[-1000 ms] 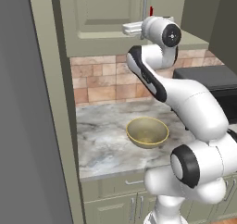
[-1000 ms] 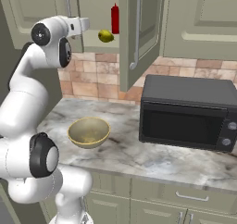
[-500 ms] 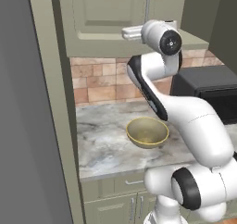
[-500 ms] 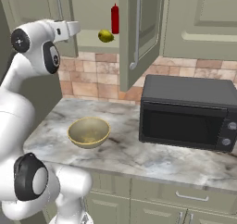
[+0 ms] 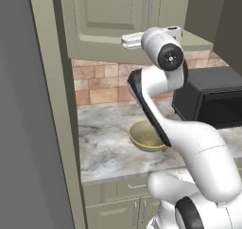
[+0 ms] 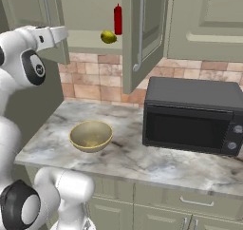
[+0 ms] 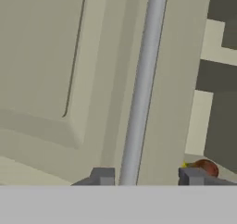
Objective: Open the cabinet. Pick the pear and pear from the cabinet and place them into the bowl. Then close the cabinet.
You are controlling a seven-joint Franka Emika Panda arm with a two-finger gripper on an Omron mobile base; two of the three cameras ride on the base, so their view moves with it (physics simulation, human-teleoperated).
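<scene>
The cabinet (image 6: 142, 29) fills the upper part of the right base view. Its right door stands swung out, edge-on at upper centre, and the shelf behind it is exposed. One pear (image 6: 108, 36) lies on that shelf at upper centre, just beside a red squeeze bottle (image 6: 117, 19). A second pear cannot be made out there, but shows at lower right in the hand view. The bowl (image 6: 91, 135) sits on the marble counter (image 6: 142, 160) at lower left, and appears empty. A black microwave (image 6: 192, 115) stands to its right, well apart.

In the hand view the gripper (image 7: 146, 176) faces the left door, with that door's bar handle (image 7: 141, 89) running up between the two fingertips (image 7: 102, 176). The jaws stand partly spread on either side of the bar; whether they actually pinch it I cannot tell.

Judgement: opening is half done. Left door, both fruit transfers and closing remain.
</scene>
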